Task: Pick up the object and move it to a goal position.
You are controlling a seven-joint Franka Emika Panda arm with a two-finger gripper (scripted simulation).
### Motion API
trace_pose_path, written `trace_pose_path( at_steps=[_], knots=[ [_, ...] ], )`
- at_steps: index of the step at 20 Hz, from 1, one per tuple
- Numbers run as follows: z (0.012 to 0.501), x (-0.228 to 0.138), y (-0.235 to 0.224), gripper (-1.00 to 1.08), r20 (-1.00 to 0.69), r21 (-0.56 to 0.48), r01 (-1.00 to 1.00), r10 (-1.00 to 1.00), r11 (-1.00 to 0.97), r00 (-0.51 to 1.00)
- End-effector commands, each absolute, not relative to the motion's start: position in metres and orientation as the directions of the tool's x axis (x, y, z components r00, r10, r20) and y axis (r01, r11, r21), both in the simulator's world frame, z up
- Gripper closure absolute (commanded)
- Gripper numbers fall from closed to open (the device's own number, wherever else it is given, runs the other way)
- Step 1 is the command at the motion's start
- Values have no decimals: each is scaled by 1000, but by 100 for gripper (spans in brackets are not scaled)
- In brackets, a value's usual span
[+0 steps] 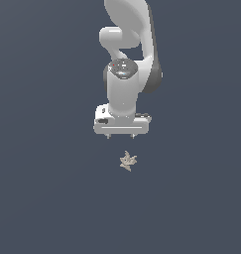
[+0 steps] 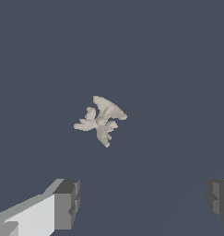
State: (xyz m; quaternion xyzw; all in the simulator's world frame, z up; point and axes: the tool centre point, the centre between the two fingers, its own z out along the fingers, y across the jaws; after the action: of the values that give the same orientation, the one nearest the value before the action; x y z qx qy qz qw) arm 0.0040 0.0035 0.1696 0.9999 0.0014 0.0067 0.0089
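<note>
Gripper (image 1: 121,137) spread wide above spiky beige star (image 1: 127,161)

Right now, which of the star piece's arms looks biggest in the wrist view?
On the star piece, the broad arm is biggest: wider and longer than the stubby ones. The jaws stand open, apart from it.

Nothing flanks the object (image 1: 128,161) (image 2: 101,120); approach unobstructed all round (bare floor (image 1: 42,198)).

Uniform, matte slate-blue ground plane (image 1: 37,198) filling both the exterior and wrist views edge to edge, evenly and diffusely lit, without visible seams, texture, horizon line, or boundary of any kind.
</note>
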Motion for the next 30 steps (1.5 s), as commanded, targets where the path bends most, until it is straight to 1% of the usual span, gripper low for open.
trace_pose_path(
  at_steps=[1, 10, 19, 30],
  knots=[
    [170, 4, 4, -92, 13, 18, 3, 3, -1000, 1000],
    [167, -3, 18, -92, -16, 11, -9, -9, -1000, 1000],
    [165, -2, 18, -92, -15, 10, -23, -23, -1000, 1000],
    [146, 15, 24, -92, -11, 6, -173, -173, -985, 985]
  ],
)
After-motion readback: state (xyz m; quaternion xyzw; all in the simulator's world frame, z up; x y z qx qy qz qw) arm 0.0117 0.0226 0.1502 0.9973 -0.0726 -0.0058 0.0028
